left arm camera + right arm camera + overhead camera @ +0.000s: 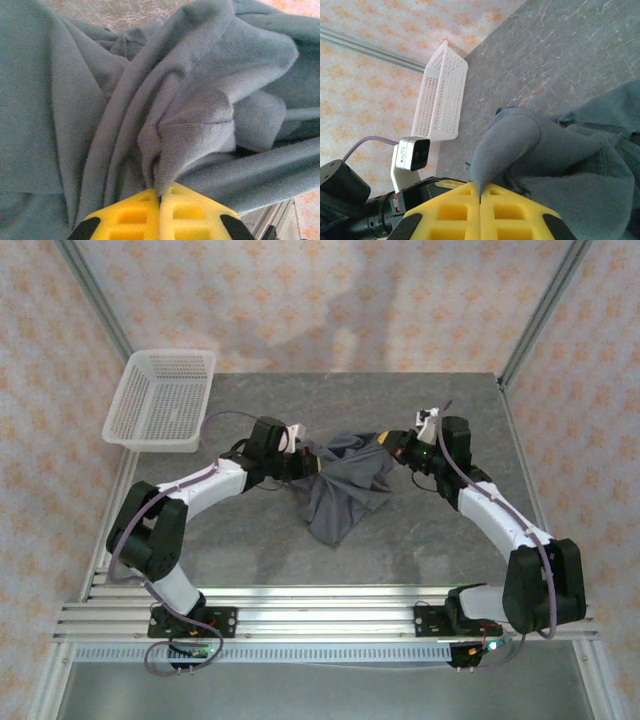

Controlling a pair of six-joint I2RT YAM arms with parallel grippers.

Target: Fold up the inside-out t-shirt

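The t-shirt [345, 485] is in the middle of the table [430, 540], between the two grippers. It is dark slate-grey, soft and very crumpled, not flat. Its far edge is stretched from one gripper to the other, and the rest narrows to a point toward the arm bases. In the left wrist view the cloth makes many deep folds, and fine ribs of the weave are visible. The left gripper [161, 197] has its yellow fingers pressed together on a fold of the t-shirt. The right gripper [481, 192] pinches another fold in the same way. The basket [160, 398] stands apart at the far left corner.
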